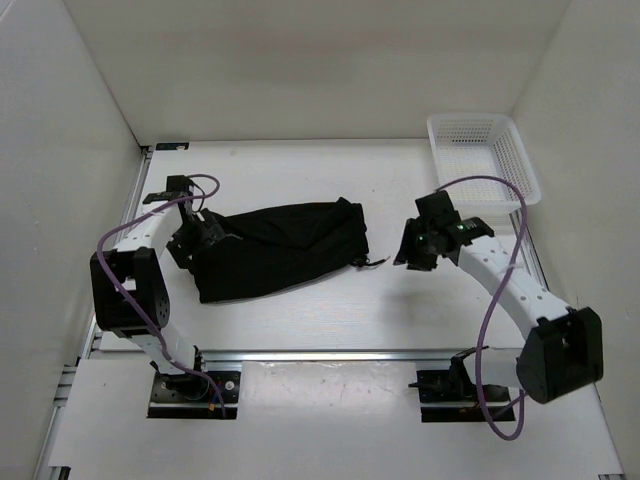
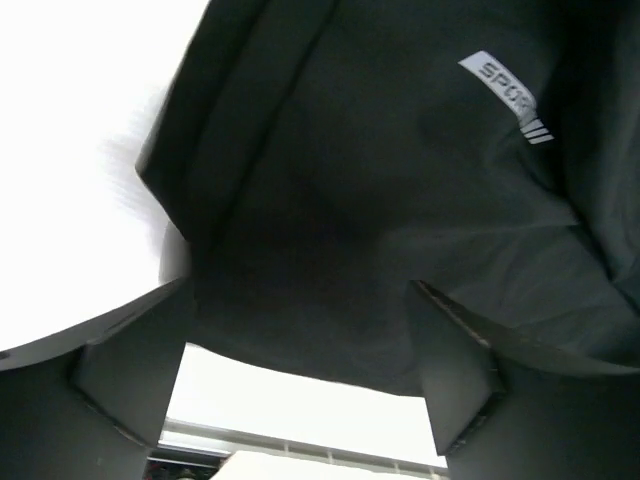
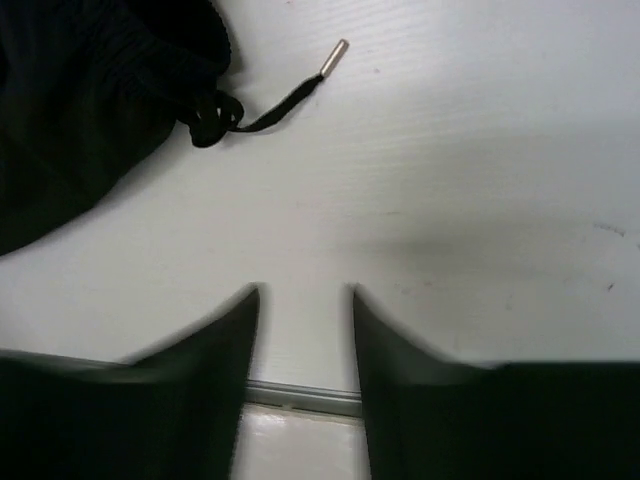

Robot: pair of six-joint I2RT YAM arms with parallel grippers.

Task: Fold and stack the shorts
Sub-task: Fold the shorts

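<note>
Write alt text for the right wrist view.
Two dark fingers of the right gripper hover apart over the white table, holding nothing. The black shorts lie at upper left, their drawstring with its metal tip trailing onto the table.

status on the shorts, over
Left end effector open, at left end of the shorts. Right end effector open over table, holding nothing. Shorts laid out lengthwise, left of mid-table. Nothing in the way.
</note>
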